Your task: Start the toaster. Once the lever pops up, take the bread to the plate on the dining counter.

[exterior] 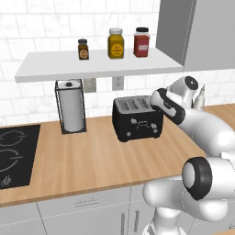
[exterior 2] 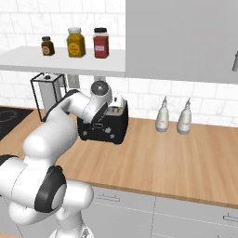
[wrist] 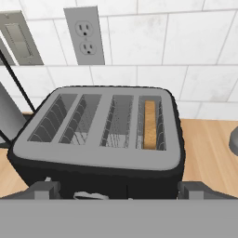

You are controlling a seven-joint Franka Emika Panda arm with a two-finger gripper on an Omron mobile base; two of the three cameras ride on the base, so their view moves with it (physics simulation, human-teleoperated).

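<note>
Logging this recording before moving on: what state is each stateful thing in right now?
toaster: upright on the wood counter, three slots empty, one loaded.
bread: standing in the rightmost slot in the hand view.
gripper: open, holding nothing, hovering by the toaster.
paper towel roll: upright in its wire holder.

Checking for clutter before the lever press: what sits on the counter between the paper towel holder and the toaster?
Nothing: bare wood between the paper towel holder and the toaster, seen in the left base view.
</note>
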